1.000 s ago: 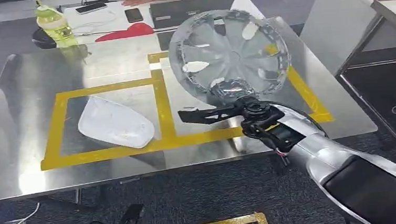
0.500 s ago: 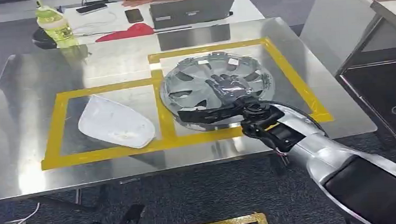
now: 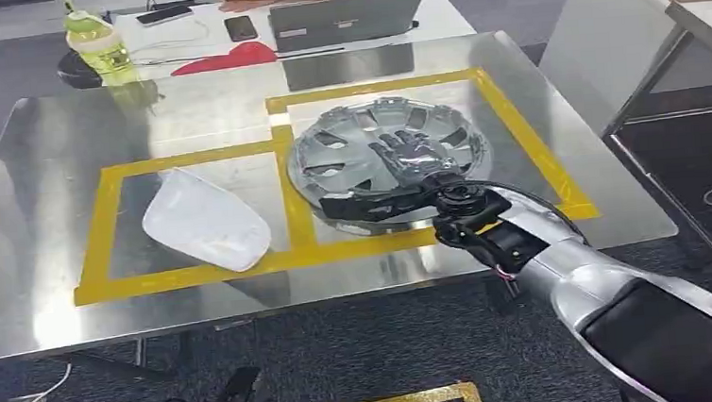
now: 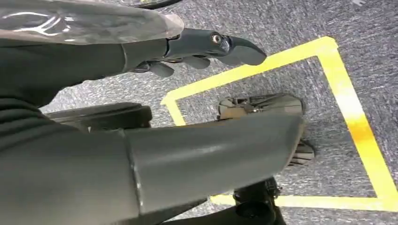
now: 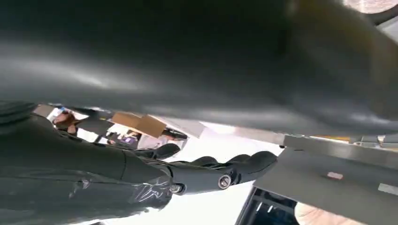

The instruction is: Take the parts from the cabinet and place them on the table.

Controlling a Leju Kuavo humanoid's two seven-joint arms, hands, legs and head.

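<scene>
Since hubcap [image 3: 383, 161] lies flat under right hand [image 3: 412, 154] | fingers spread on its hub, grip unclear | light, rigid, slick plastic; take by rim

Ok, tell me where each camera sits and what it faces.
Head view: high on the body, looking down at the steel table; right hand on the wheel cover.
Left wrist view: behind the hanging left hand, facing carpet and yellow floor tape.
Right wrist view: behind the right hand, above the wheel cover.
Shared: head and right wrist views both show the right hand.
</scene>
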